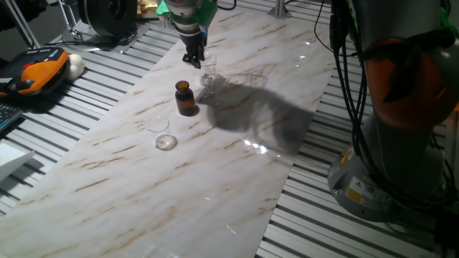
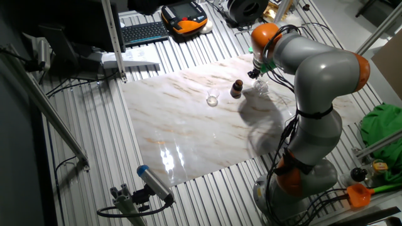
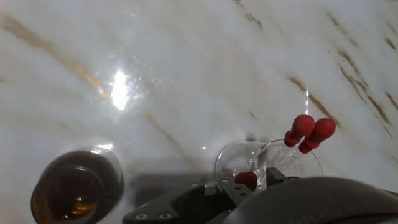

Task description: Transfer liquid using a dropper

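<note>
Pincer (image 1: 193, 59) lowered over clear glass (image 1: 209, 72) holding red-bulbed droppers (image 3: 309, 132) upright for pickup; jaws part open. Amber bottle (image 1: 186, 98) stood near.

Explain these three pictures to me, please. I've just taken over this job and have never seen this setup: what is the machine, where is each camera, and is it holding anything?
The machine is a single grey-and-orange robot arm ending in a two-finger gripper. Two pictures come from fixed cameras on different sides of the marble-patterned table top. The third comes from a camera on the hand, looking down past the fingers.

On the table are a small brown amber bottle, open at the top, a small clear glass cup, and a clear glass beaker holding thin clear droppers with red rubber bulbs.

The gripper hangs just above that beaker. One red bulb sits very near the fingers, but the pictures don't show whether it is gripped.
</note>
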`<state>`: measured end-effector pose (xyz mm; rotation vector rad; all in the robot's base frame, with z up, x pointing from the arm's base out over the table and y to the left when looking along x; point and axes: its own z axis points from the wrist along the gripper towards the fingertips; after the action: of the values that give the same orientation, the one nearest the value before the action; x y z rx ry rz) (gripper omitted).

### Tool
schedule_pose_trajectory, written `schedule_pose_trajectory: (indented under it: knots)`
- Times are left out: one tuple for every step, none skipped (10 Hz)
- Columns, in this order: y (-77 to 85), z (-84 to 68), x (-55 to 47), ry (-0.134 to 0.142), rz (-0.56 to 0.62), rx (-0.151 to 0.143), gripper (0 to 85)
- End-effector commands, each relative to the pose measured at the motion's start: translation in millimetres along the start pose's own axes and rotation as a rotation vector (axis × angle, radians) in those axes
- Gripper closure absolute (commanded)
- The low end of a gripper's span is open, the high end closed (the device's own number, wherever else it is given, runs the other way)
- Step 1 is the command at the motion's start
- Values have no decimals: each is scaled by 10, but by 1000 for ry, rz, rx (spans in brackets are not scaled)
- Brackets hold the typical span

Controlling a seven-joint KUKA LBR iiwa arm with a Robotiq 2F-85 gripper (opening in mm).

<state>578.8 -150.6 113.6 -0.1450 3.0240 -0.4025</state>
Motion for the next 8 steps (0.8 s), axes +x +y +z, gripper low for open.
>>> schedule_pose_trajectory:
  knots:
    - [-2,2,1,0,-1,-5,510]
    - [-4,4,3,-1,-7,-8,510]
    - [-3,3,2,-1,-10,-8,510]
    - [4,-5,-4,1,-10,-9,510]
    - [25,-27,-21,10,-7,-8,510]
    - [58,-65,-45,18,2,-6,510]
    - [65,-72,-50,16,4,3,510]
    - [43,-49,-47,11,0,2,510]
